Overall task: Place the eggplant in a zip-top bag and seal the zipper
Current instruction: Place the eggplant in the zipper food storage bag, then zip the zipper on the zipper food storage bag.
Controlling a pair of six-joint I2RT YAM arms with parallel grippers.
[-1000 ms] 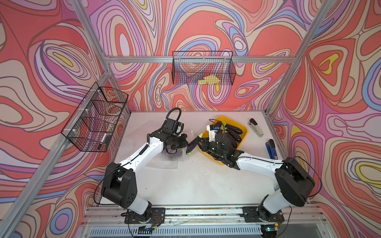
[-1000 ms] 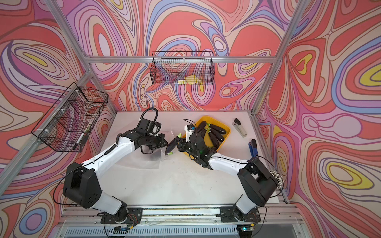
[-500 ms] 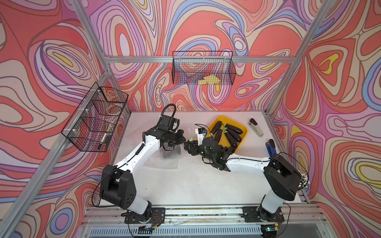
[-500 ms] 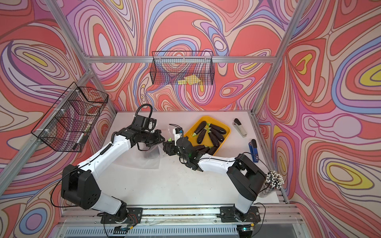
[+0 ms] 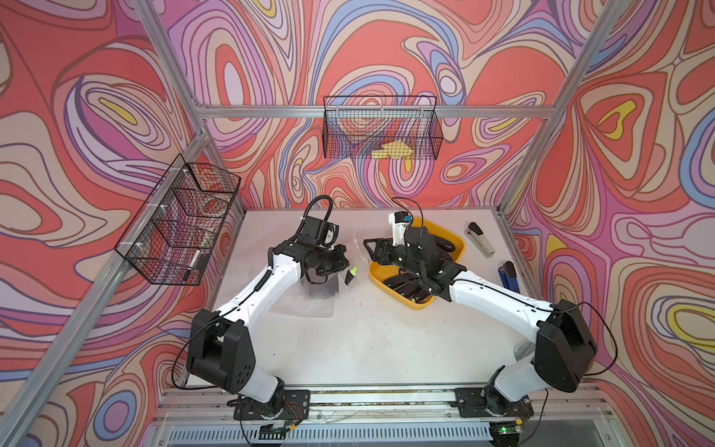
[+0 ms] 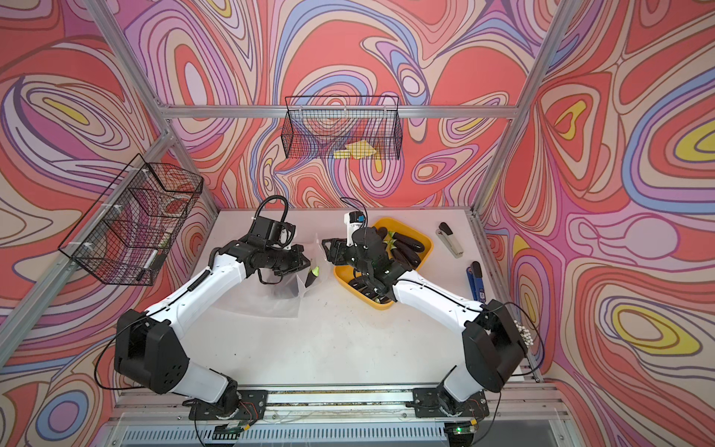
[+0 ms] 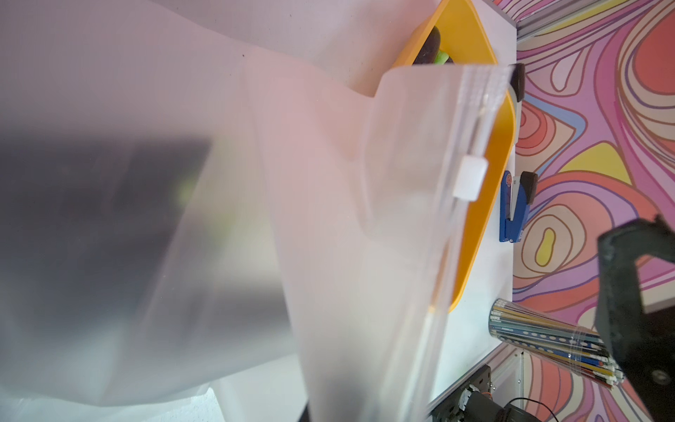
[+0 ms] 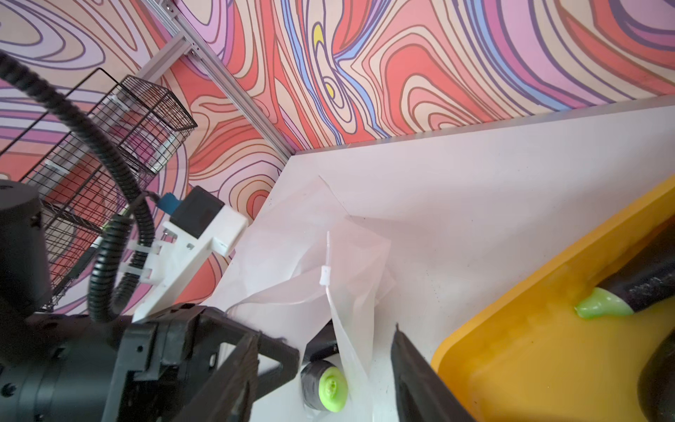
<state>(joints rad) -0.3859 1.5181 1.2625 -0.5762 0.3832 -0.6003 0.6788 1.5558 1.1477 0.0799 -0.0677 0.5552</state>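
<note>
Eyeballing this, the small dark-purple eggplant point(image 5: 351, 276) with a lime-green cap lies slanted in the mouth of the frosted plastic zip-top bag point(image 5: 305, 303), cap toward the empty, wide-open right gripper point(image 5: 372, 250) just beside it, while the left gripper point(image 5: 340, 258) pinches the bag's rim.

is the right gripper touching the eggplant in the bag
Apart. In a top view the open right gripper hangs by the tray rim, with clear bag between it and the eggplant.
</note>
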